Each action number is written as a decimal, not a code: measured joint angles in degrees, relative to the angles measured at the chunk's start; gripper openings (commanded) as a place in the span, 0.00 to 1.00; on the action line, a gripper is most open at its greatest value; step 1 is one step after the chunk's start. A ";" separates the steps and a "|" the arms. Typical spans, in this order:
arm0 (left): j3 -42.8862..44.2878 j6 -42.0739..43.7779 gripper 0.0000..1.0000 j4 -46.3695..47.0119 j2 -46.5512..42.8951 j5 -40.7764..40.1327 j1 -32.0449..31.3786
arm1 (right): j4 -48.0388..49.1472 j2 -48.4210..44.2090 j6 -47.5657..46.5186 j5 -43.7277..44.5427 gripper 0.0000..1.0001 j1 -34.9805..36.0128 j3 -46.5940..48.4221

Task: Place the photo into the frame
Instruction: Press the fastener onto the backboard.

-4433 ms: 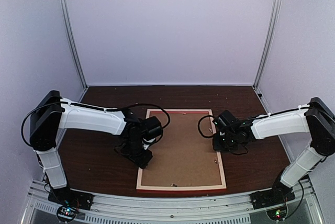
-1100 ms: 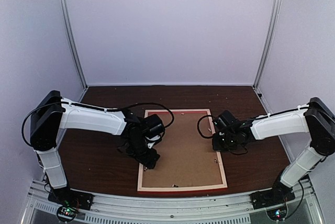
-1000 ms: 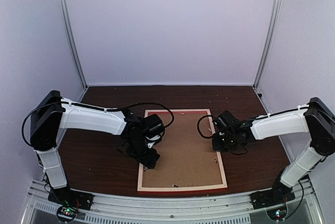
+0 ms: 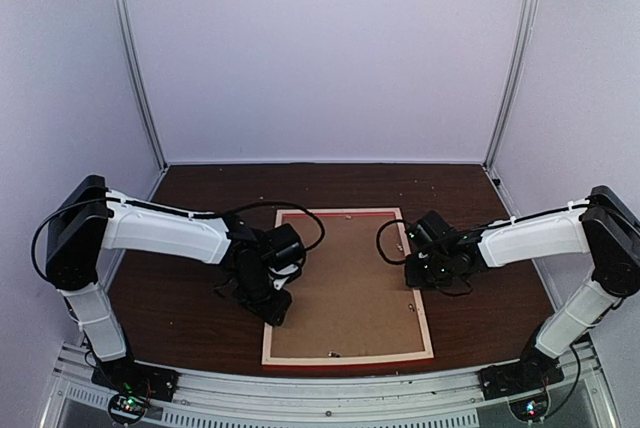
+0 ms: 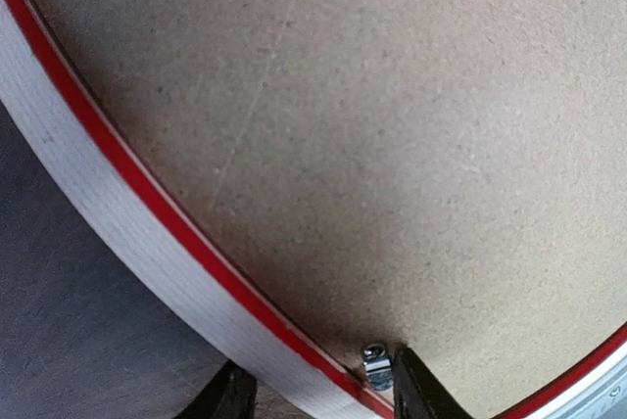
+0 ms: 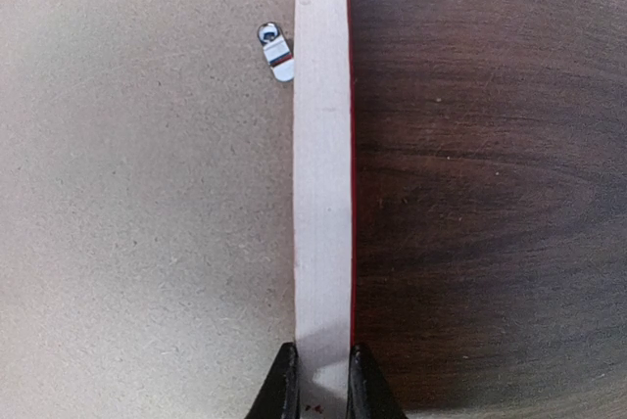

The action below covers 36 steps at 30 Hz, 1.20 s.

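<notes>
The left wrist view's bottom edge cuts off its black fingers (image 5: 416, 395), so whether they press the red-edged pale wooden picture frame (image 5: 98, 160) is unclear. From above, each wrist covers its fingers. The frame's face lies downward, unseen.

Both arms bend inward over the worktop (image 4: 180, 293), wrists low. Left pincer (image 5: 318, 385) stands half-spread (contact unclear); right pincer (image 6: 319, 380) pinches the frame (image 6: 321, 194).

Pale lilac far wall (image 4: 320, 48) and side walls, metal posts (image 4: 135, 58) in far corners, dark wood-grain table (image 4: 180, 298), ribbed metal rail (image 4: 330, 403) along near edge, soft even light
</notes>
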 measured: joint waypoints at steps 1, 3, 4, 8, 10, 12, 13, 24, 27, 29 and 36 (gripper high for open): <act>-0.09 -0.02 0.46 0.02 -0.07 0.00 0.00 | 0.00 0.00 0.00 0.00 0.00 0.00 0.00; -0.35 -0.13 0.44 0.11 -0.24 0.02 0.00 | 0.00 0.00 0.00 0.00 0.00 0.00 0.00; -0.52 -0.15 0.44 0.20 -0.37 0.00 0.00 | 0.00 0.00 0.02 0.02 0.00 0.00 0.00; -1.05 -0.35 0.40 0.63 -0.72 0.11 0.00 | 0.02 0.00 0.04 0.09 0.00 0.04 0.00; -1.27 -0.44 0.39 0.70 -0.90 0.20 0.00 | 0.02 0.00 0.04 0.11 0.00 0.04 0.00; -1.46 -0.55 0.37 0.79 -1.05 0.22 0.02 | 0.02 0.02 0.04 0.11 0.00 0.07 0.00; -1.53 -0.59 0.36 0.81 -1.11 0.22 0.00 | 0.02 0.02 0.04 0.13 0.00 0.07 0.00; -1.70 -1.44 0.28 0.61 -1.40 0.46 0.20 | 0.09 0.02 0.17 0.20 0.00 0.11 0.00; -1.70 -1.44 0.27 0.61 -1.53 0.42 0.50 | 0.11 0.02 0.24 0.20 0.00 0.11 0.00; -1.70 -1.40 0.34 0.61 -1.66 0.42 0.83 | 0.17 0.04 0.44 0.20 0.00 0.11 0.00; -1.70 0.61 0.69 1.64 -4.07 0.96 2.19 | 0.28 0.09 0.83 0.20 0.00 0.11 0.02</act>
